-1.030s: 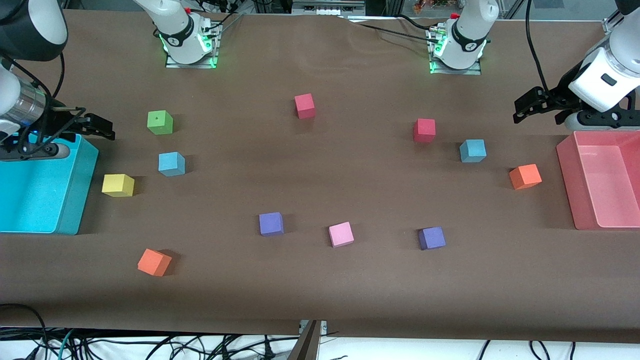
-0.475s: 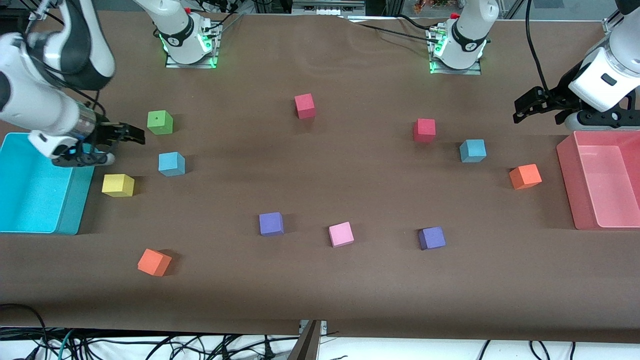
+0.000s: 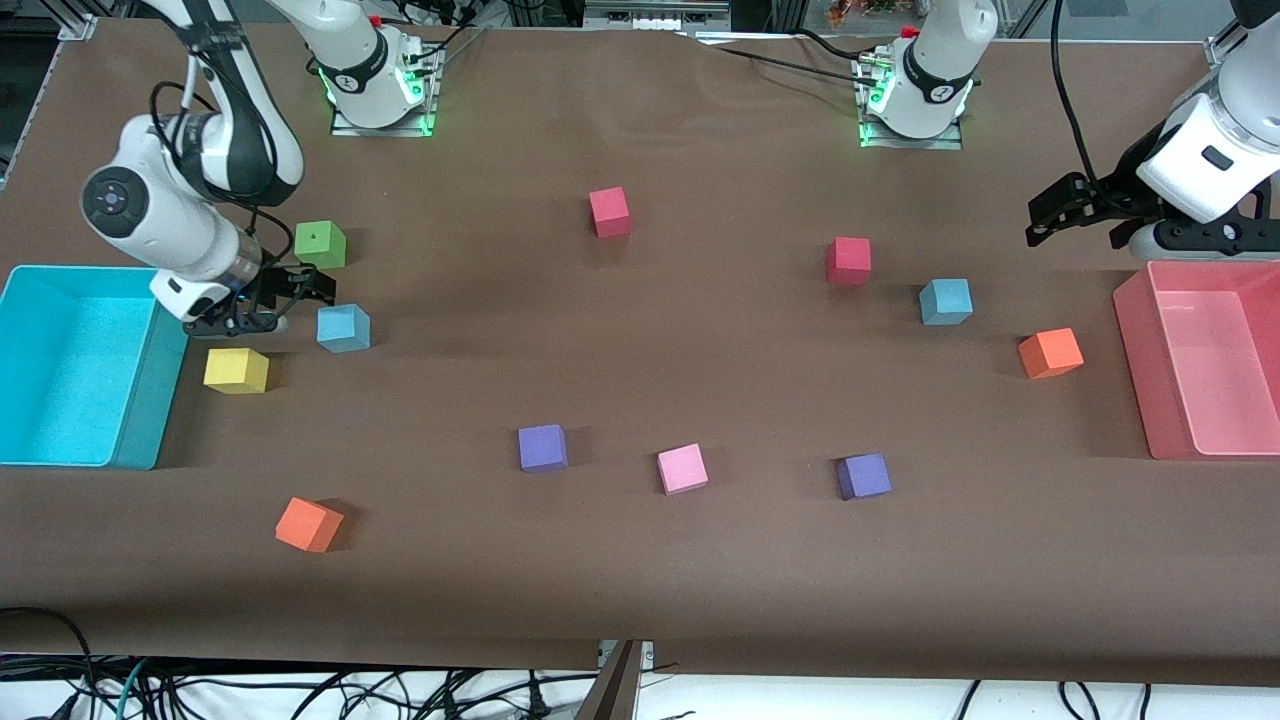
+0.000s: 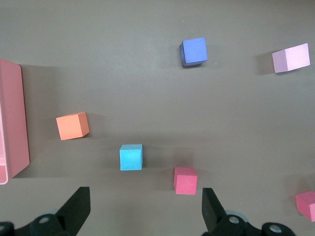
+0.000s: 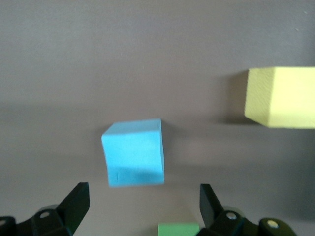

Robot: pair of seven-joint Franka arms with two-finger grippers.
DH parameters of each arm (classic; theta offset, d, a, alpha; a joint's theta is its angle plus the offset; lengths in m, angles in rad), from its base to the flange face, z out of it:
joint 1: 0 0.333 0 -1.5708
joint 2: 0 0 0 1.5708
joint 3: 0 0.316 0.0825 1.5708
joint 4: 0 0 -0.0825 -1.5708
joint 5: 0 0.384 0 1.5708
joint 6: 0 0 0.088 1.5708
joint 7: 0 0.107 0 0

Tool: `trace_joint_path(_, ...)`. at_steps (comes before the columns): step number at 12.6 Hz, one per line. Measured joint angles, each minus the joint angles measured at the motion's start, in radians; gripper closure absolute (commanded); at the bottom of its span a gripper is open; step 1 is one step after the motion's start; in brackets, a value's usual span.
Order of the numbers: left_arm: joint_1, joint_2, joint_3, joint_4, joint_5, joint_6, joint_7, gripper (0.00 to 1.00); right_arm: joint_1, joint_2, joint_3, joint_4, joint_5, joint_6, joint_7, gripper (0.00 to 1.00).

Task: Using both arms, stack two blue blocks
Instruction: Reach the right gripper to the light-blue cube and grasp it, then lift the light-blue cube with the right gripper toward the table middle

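Observation:
One blue block (image 3: 343,328) lies toward the right arm's end of the table, between a green cube (image 3: 320,244) and a yellow cube (image 3: 236,370). My right gripper (image 3: 308,290) hangs open well above the table beside this block; in the right wrist view the block (image 5: 134,152) sits ahead of the open right gripper (image 5: 142,209). The other blue block (image 3: 945,301) lies toward the left arm's end. My left gripper (image 3: 1042,222) waits open in the air near the pink tray, and its wrist view shows that block (image 4: 131,157) ahead of the empty left gripper (image 4: 145,209).
A cyan tray (image 3: 140,420) stands at the right arm's end and a pink tray (image 3: 1135,360) at the left arm's end. Red (image 3: 848,260), orange (image 3: 1050,352), purple (image 3: 863,476), pink (image 3: 682,468) and other cubes are scattered over the brown table.
The right arm has swung from over the cyan tray toward the blue block and come lower, its gripper still open. The left arm has not moved.

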Motion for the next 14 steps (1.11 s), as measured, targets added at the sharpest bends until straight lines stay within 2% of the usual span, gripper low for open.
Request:
trace_joint_path(2, -0.006, 0.000, 0.000, 0.001, 0.000, 0.000, 0.000, 0.00, 0.001, 0.050, 0.013, -0.012, 0.000, 0.085, -0.015, 0.01)
trace_joint_path(7, -0.008, 0.000, 0.000, 0.001, 0.000, 0.000, 0.000, 0.00, 0.004, 0.121, 0.040, -0.013, -0.001, 0.182, -0.037, 0.02)
trace_joint_path(8, -0.008, 0.000, 0.000, 0.001, 0.000, 0.000, 0.000, 0.00, 0.004, 0.126, 0.040, -0.013, -0.001, 0.184, -0.040, 0.07)
trace_joint_path(9, -0.008, 0.000, 0.000, 0.001, 0.000, 0.000, 0.000, 0.00, 0.004, 0.133, 0.040, -0.013, -0.001, 0.184, -0.041, 0.25)
trace_joint_path(10, -0.008, 0.000, 0.000, 0.001, 0.000, 0.000, 0.000, 0.00, 0.004, 0.141, 0.040, -0.013, -0.001, 0.184, -0.041, 0.57)
trace_joint_path(11, -0.008, 0.000, 0.000, 0.001, 0.000, 0.000, 0.000, 0.00, 0.004, 0.149, 0.040, -0.013, -0.001, 0.184, -0.042, 0.75)
trace_joint_path(12, -0.008, 0.000, 0.000, 0.001, 0.000, 0.000, 0.000, 0.00, 0.004, 0.154, 0.040, -0.013, -0.001, 0.184, -0.044, 0.82)
trace_joint_path(14, -0.007, 0.000, 0.003, 0.001, 0.000, 0.000, 0.000, 0.00, 0.004, 0.153, 0.041, -0.012, -0.001, 0.184, -0.050, 0.82)
